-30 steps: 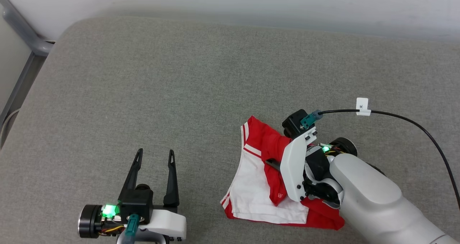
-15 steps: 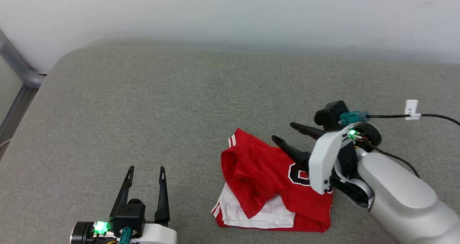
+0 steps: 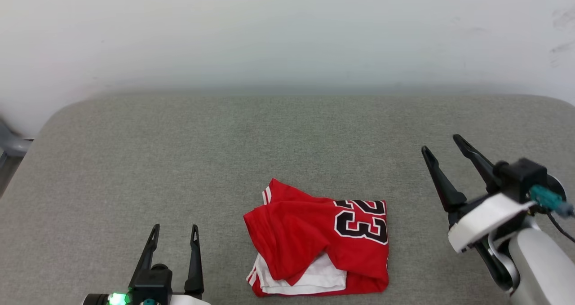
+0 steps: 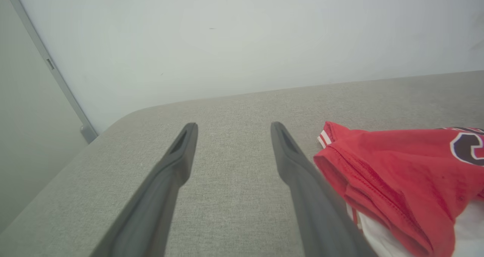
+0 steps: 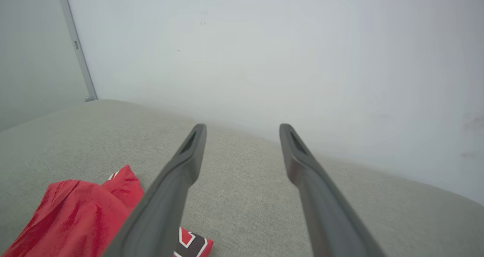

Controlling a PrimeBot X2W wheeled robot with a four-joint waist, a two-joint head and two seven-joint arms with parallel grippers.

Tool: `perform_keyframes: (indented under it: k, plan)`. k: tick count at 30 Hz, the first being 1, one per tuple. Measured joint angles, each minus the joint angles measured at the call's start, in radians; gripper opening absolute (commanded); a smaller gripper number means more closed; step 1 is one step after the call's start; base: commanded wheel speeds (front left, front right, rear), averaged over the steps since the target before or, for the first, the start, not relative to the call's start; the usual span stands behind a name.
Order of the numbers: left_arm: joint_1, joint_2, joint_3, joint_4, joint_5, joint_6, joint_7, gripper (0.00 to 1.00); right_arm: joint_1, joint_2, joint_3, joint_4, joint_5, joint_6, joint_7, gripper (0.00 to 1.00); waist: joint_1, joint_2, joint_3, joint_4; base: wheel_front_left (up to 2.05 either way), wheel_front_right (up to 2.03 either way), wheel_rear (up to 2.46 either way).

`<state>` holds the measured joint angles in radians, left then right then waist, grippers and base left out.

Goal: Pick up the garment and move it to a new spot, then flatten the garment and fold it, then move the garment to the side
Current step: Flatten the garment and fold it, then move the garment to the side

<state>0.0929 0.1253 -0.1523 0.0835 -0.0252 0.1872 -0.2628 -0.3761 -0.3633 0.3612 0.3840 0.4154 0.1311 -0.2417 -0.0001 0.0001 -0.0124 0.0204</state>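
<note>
Red cloth, one item: the garment, a basketball jersey in a loose, rumpled fold, black number 23 uppermost, white fabric showing under its near edge. Head view: it lies on the grey cushion between the pincers, to the right of the left pincer and to the left of the right pincer, touching neither; both stand wide open and empty. Left wrist view: left pincer, fingers spread, garment just beside its right finger. Right wrist view: right pincer, fingers spread, garment at its lower left. Handling, judged: light, soft, limp; layers would likely slide apart, so pinch a folded edge through all layers. Count: one garment, two pincers, four fingers.
</note>
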Motion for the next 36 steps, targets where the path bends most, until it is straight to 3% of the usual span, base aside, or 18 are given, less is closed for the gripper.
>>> perform_keyframes:
  k: [6, 12, 22, 36]
  plan:
    - [0.006, 0.006, 0.000, -0.018, 0.003, -0.004, 0.000, 1.00, 0.196, 0.120, -0.225, -0.171, -0.163, 0.000, -0.016, 1.00, 0.0000, 0.0000, -0.014, -0.021, 0.00, 0.00, 0.00]
    - [0.017, 0.012, -0.001, -0.032, 0.005, -0.007, 0.000, 1.00, 0.361, 0.228, -0.338, -0.304, -0.233, 0.000, -0.019, 1.00, 0.0000, 0.0000, -0.026, -0.024, 0.00, 0.00, 0.00]
    - [0.044, 0.025, -0.002, -0.043, 0.007, -0.009, 0.000, 1.00, 0.499, 0.291, -0.378, -0.363, -0.266, 0.000, -0.014, 1.00, 0.0001, 0.0000, -0.036, -0.019, 0.00, 0.00, 0.00]
    - [0.046, 0.027, -0.011, -0.042, 0.009, -0.010, 0.000, 1.00, 0.541, 0.309, -0.399, -0.323, -0.276, 0.000, -0.009, 1.00, 0.0001, 0.0000, -0.031, 0.001, 0.00, 0.00, 0.00]
